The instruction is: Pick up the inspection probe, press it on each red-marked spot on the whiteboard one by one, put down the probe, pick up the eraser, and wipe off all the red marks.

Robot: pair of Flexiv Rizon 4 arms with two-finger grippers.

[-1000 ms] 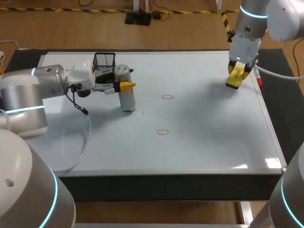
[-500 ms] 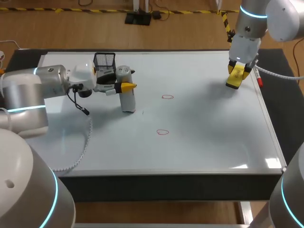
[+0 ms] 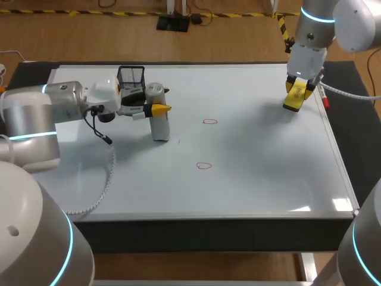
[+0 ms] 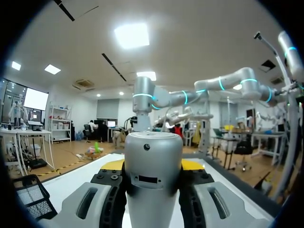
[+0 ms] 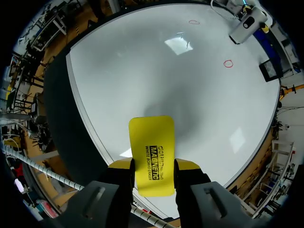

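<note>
The inspection probe, a grey-white cylinder, stands upright with its lower end on the whiteboard, left of the middle. My left gripper is shut on it from the side; in the left wrist view the probe fills the gap between the fingers of the left gripper. Two red marks lie right of the probe. My right gripper hangs over the far right of the board, shut on the yellow eraser.
A black mesh basket stands just behind the probe, near the board's far edge. A red marker lies by the right rim beside my right gripper. A white cable chain curves across the board's left front.
My left gripper with the probe has hardly moved. The right arm and the eraser have kept still.
</note>
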